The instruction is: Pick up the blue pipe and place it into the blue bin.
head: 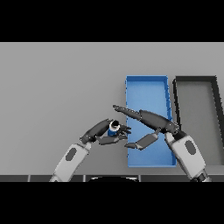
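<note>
On the plain grey desk (pixel 57 87), the left hand (pixel 101 133) has its fingers curled round the small blue pipe (pixel 113 128), just beside the left wall of the blue bin (pixel 146 79), so I judge the carrying step is in hand. The right hand (pixel 146 120) reaches over the bin with straight fingers, a dark bin (pixel 195 78) lies beyond, and no writing is readable. Next, the right hand must take the pipe from the left before it crosses the wall.
</note>
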